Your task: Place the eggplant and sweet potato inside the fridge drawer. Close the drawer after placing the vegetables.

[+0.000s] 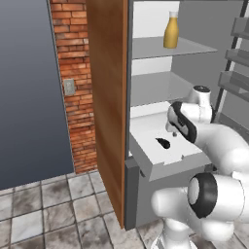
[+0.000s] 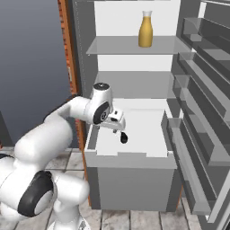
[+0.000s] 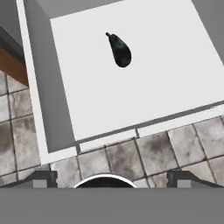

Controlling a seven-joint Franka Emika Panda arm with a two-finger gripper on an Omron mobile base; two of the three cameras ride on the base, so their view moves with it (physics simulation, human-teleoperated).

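The hand (image 2: 120, 131) hangs over the pulled-out fridge drawer (image 2: 130, 158), its fingers spread wide with nothing between them. In the hand view the two dark fingertips (image 3: 43, 178) stand far apart at the bottom, above the drawer's front edge and the tiled floor (image 3: 144, 157) beyond it.

Below the hand, the eggplant (image 3: 119, 50) lies on the drawer's white floor, alone there, apart from every wall and nearer the left wall in the right base view. It is a dark teardrop with its stem tip pointing away from the fat end. In the left base view the eggplant (image 1: 164, 143) shows just under the hand (image 1: 171, 130), apart from it.

The fridge drawer (image 1: 165, 163) sticks out from the fridge body with its pale grey front toward the robot. Nothing lies between the hand and the eggplant.

Above the drawer come flat grey shelves (image 2: 134, 45); a yellow-orange bottle (image 2: 145, 29) with a pale neck stands upright on the upper one. To the right the open fridge door carries grey racks (image 2: 197, 130). On the left stand a wooden side panel (image 1: 107, 97), a brick wall (image 1: 75, 73) with a small wall switch (image 1: 69, 87), and a dark grey wall (image 1: 29, 87).
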